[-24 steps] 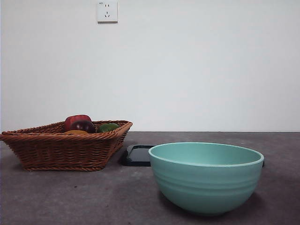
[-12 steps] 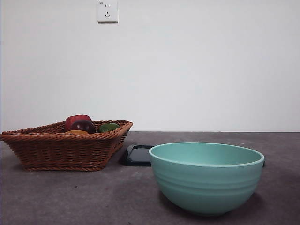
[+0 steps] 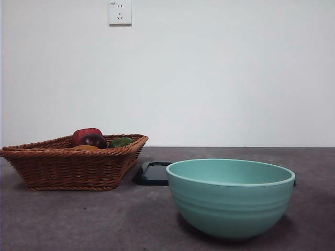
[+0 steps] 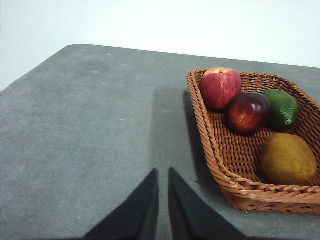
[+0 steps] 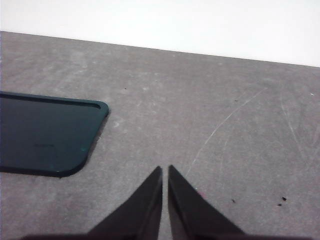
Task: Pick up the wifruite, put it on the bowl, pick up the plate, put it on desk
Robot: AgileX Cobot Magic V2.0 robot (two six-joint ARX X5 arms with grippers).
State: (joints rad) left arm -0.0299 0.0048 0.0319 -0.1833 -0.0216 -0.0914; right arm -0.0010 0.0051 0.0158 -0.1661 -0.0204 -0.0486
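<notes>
Wifruite [image 4: 287,159] in basket [image 4: 225,165], apart from left hand [image 4: 163,172] | both hands closed, empty | right hand [image 5: 165,170] above desk [image 5: 225,125]

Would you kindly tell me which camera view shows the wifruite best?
The left wrist view: the wifruite lies fully visible inside the basket. The front view shows only an orange sliver above the rim; the right wrist view shows none.

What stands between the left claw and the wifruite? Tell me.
Only the basket's woven wall: the wifruite lies inside it, past the near rim from the left claw. No fruit covers it; the purple-red fruit and lime lie further along.
</notes>
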